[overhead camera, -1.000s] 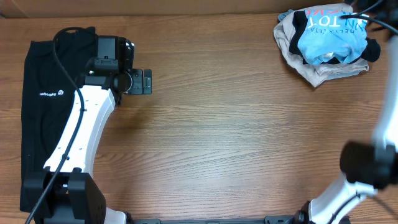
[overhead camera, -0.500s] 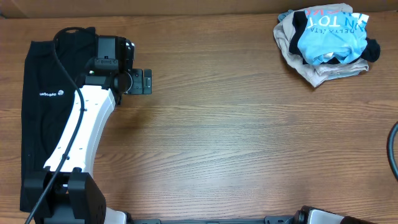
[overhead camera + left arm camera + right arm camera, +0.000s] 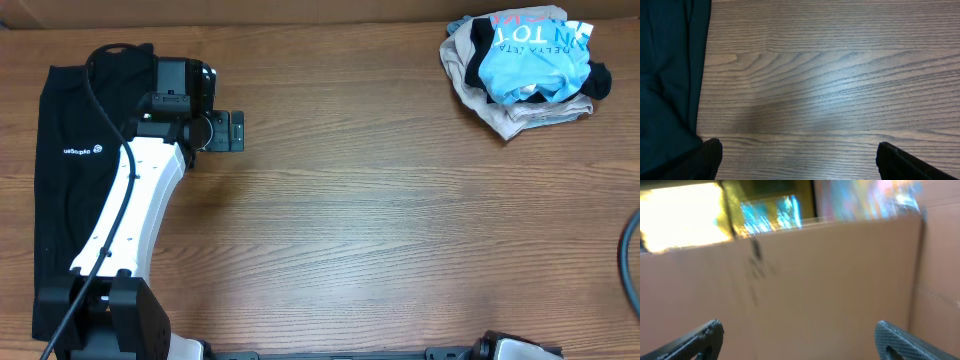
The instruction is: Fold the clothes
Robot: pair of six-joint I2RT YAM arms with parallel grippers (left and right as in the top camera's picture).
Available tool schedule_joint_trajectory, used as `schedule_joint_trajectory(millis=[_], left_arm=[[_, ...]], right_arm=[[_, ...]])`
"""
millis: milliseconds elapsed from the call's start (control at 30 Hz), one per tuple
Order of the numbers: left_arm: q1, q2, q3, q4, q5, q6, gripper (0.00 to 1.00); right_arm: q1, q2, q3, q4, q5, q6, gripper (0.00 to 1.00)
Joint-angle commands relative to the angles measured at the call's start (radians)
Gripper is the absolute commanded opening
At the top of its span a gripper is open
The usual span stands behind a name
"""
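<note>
A long black garment (image 3: 66, 190) with a small white logo (image 3: 78, 152) lies flat along the table's left side. Its edge shows at the left of the left wrist view (image 3: 665, 75). My left gripper (image 3: 236, 131) hovers just right of that garment over bare wood. It is open (image 3: 799, 156) with nothing between its fingers. A light blue T-shirt (image 3: 530, 62) with white and orange-red lettering sits crumpled on a pile at the far right corner. My right gripper (image 3: 799, 332) is open and empty, facing a blurred cardboard wall (image 3: 830, 280). It does not show in the overhead view.
A beige garment (image 3: 500, 105) and a dark piece (image 3: 598, 80) lie in the same pile under the T-shirt. A black cable (image 3: 630, 250) curves at the right edge. The left arm's white link (image 3: 130, 215) crosses the black garment.
The right arm, seen at the right edge a second ago, has swung out of the overhead view. The left arm and the clothes have not moved.
</note>
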Motion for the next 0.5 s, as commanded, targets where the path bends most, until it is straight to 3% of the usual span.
schedule_joint_trajectory(millis=[0,467], left_arm=[[0.004,0.0,0.015,0.0,0.008,-0.014,1.0],[0.004,0.0,0.015,0.0,0.008,-0.014,1.0]], right_arm=[[0.028,-0.077,-0.089,0.097,-0.15,0.006,1.0],[0.229,-0.318,-0.864,0.607,-0.132,0.005,1.0]])
